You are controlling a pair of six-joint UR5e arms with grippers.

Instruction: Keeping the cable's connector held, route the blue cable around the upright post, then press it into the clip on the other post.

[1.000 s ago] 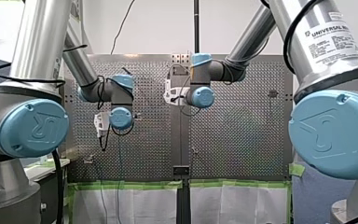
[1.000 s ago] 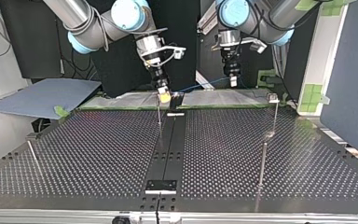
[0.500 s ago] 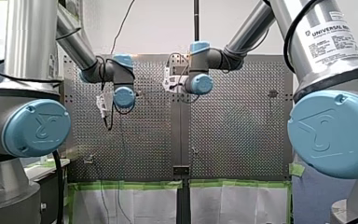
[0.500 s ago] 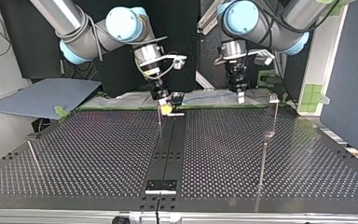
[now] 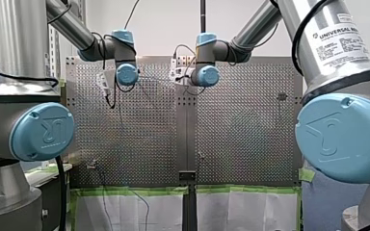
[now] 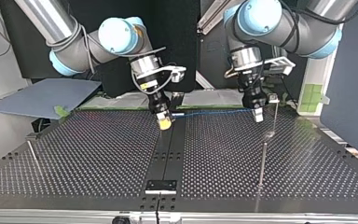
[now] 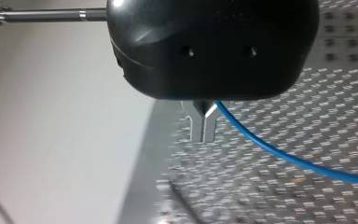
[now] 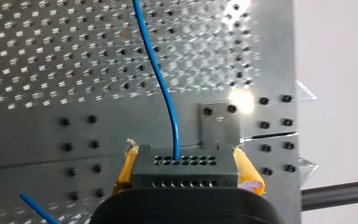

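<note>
- right gripper: yellow pads clamp the black, holed connector.
- left gripper: metal fingers pinch the thin blue cable.
- both have come farther over the perforated table.

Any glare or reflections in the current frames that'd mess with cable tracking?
Right wrist view: hot glare spot on the table, ahead of the connector and to one side of the cable. Left wrist view: highlights on the black housing of my left end effector and on the table; the cable stands clear against the table. Top view: the shiny table faintly mirrors the near post.
</note>
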